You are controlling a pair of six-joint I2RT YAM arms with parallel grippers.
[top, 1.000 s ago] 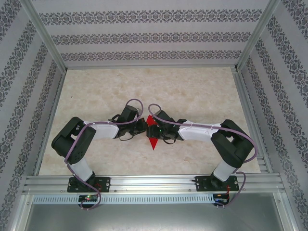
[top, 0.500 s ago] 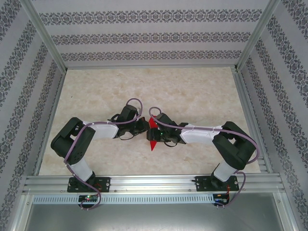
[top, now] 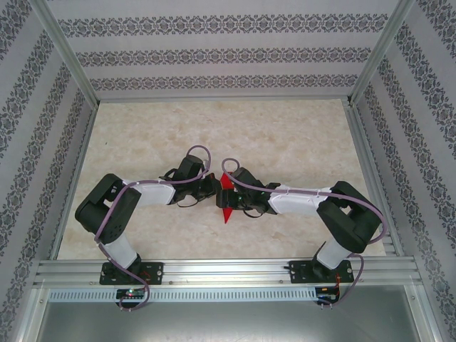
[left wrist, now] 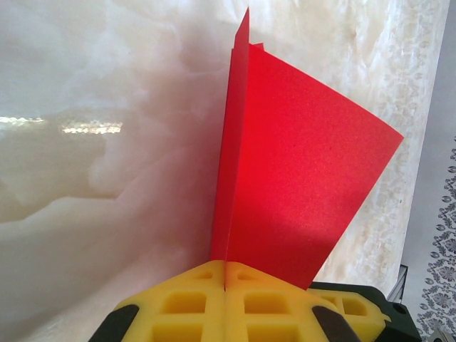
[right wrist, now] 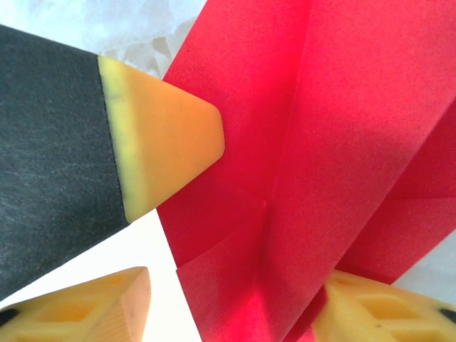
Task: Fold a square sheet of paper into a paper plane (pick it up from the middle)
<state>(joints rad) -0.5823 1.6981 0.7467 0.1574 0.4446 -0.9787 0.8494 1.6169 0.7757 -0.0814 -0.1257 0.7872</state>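
Observation:
The square sheet of paper (top: 226,211) is a narrow creased red shape held above the table between both arms, its point toward the near edge. My left gripper (left wrist: 225,269) is shut on its central fold, and the paper (left wrist: 299,185) rises upright from the yellow pads with one flap spread to the right. My right gripper (right wrist: 235,299) is open around the folded paper (right wrist: 335,142). Its right fingertip (right wrist: 356,306) touches the paper and its left fingertip (right wrist: 107,306) stands apart from it. One left-arm finger (right wrist: 164,142) shows beside the sheet.
Both wrists meet at the middle of the marble-patterned tabletop (top: 285,135). Aluminium frame posts and patterned walls (top: 43,142) enclose it on three sides. A metal rail (top: 228,271) carrying the arm bases runs along the near edge.
The right wrist has shifted slightly left, closer around the paper. The left gripper and the paper have stayed almost still.

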